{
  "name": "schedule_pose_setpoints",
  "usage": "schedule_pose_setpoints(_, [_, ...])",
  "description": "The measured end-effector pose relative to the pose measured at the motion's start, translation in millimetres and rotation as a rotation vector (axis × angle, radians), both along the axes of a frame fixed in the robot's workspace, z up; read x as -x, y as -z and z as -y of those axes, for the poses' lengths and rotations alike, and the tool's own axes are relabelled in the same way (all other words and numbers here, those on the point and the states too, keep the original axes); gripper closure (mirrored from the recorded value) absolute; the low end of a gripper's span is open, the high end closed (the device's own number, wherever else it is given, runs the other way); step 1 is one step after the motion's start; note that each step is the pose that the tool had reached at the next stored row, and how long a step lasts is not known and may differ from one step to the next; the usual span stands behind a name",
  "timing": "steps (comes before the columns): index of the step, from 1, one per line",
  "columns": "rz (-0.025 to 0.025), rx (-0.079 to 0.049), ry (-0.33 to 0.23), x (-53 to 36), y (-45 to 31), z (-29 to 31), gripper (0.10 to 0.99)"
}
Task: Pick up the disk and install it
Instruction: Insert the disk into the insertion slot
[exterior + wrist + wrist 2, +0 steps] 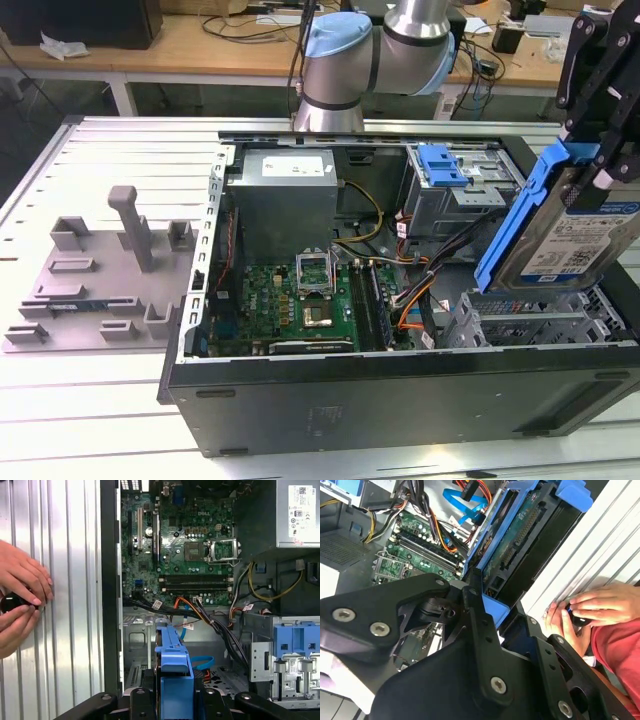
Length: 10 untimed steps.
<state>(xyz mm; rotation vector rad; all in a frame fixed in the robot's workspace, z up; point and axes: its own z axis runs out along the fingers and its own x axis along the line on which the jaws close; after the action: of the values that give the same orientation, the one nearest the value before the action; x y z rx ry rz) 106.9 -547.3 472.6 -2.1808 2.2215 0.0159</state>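
Ribbed aluminium desk [100, 150], with an open computer case [400, 400] lying flat on it. The end effector [592, 170] is clamped on the disk [565, 235], holding it tilted on edge over the metal drive cage [540, 325] at the exterior view's right. A grey fixture [100, 280] sits well apart. A person's hands [20, 600] rest on the desk beside the case.

- The disk [575, 240], clamped in the end effector [598, 180], hangs tilted over the drive cage [530, 322], which is open on top.
- A cable bundle [215, 625] of orange and black wires crowds the cage's motherboard side.
- A blue cable [200, 661] curls inside the bay.
- The case wall [111, 580] closes the other side.
- A person's hands [22, 575] rest on the bench [70, 630] just beyond that wall.
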Motion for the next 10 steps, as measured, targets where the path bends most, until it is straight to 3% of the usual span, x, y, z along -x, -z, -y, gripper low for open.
schedule_pose_setpoints(10, [0.0, 0.0, 0.0, 0.0, 2.3, 0.0, 0.722])
